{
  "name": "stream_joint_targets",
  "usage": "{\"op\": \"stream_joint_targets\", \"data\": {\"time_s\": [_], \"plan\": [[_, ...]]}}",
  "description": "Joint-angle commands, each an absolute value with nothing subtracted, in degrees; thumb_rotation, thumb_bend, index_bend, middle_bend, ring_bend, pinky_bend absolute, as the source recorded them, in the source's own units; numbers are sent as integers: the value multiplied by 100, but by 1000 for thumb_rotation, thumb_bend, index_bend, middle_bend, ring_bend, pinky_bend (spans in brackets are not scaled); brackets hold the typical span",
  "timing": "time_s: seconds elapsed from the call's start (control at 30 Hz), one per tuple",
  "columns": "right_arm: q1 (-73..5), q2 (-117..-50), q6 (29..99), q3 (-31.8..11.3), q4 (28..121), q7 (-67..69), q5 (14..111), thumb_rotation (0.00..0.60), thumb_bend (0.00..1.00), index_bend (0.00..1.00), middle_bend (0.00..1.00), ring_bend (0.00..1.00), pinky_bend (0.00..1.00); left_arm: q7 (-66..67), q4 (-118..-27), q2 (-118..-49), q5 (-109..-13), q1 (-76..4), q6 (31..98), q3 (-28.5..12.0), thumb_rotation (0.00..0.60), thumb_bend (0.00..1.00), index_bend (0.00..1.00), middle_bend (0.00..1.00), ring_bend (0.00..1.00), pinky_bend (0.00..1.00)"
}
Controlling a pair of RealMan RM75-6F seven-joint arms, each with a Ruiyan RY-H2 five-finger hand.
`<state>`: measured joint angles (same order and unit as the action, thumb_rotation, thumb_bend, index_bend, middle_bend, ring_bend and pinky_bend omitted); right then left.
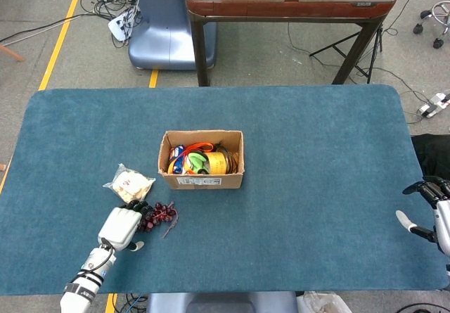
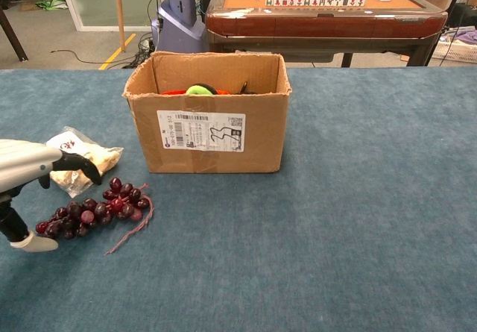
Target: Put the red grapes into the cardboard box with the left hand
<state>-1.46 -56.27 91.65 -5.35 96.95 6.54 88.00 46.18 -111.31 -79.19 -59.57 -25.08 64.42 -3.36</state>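
Head view shows the left hand [image 1: 121, 226] over the near end of the red grapes [image 1: 159, 214], its dark fingers [image 1: 138, 207] spread apart and holding nothing, the bunch lying on the blue counter [image 1: 316, 151] just in front of the cardboard box [image 1: 202, 180] and beside a clear snack bag [image 1: 129, 184]. At the counter's right edge the right hand [image 1: 434, 212] sits with fingers apart, well away from everything.

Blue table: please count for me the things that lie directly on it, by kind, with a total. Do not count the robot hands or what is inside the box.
Cardboard box: 1
Bunch of red grapes: 1
Clear plastic bag with pale contents: 1
Total: 3
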Motion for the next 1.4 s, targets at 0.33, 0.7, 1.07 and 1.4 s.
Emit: {"op": "stream_joint_targets", "data": {"time_s": [0.33,0.7,1.07,1.4], "plan": [[-115,-5580,9214,-553,9702,750,8815,600,209,456,418,238,277,5119,-10644,-8690,-5319,-2847,6966,-480,600,109,228,232,172,337],[-109,-5577,9219,-555,9703,760,8832,600,209,456,418,238,277,5381,-10452,-9051,-4894,-3025,7198,-457,600,101,243,251,180,360],[-114,-5584,9201,-559,9699,752,8831,600,209,456,418,238,277,5414,-9945,-9387,-5101,-3103,7464,-347,600,102,437,459,358,509],[-112,-5585,9198,-554,9709,739,8842,600,210,456,419,238,277,5696,-9840,-9459,-4864,-3189,7458,-310,600,101,452,476,379,568]]}}
